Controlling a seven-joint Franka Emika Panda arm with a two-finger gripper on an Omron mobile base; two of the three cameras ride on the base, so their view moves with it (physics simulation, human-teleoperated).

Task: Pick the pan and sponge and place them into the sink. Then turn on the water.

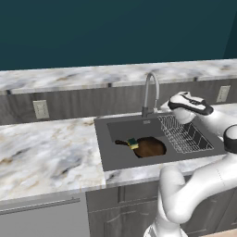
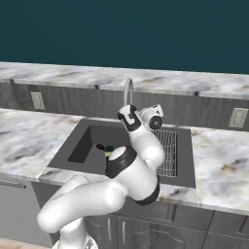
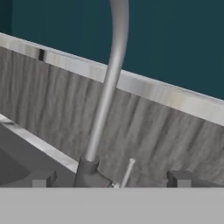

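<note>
Much of the pan (image 1: 150, 147) is hard to read: from the right base camera the arm's white body covers nearly all of it, and the sponge (image 2: 109, 150) shows only as a small green-yellow sliver beside the elbow. From the left base camera the pan lies on the floor of the sink (image 1: 111, 152), dark brown and round, its short black handle pointing away from the wire rack (image 1: 183, 134), with the sponge resting on it near the handle. The gripper (image 3: 109, 183) has its jaws spread wide and empty; only the two dark fingertips (image 3: 179, 178) peek up in the hand camera. The faucet (image 3: 107, 96) rises just ahead, between the jaws, its small lever beside the base. Pan and sponge sit below and well apart from the jaws. The marbled countertop (image 1: 41, 152) surrounds the sink.
</note>
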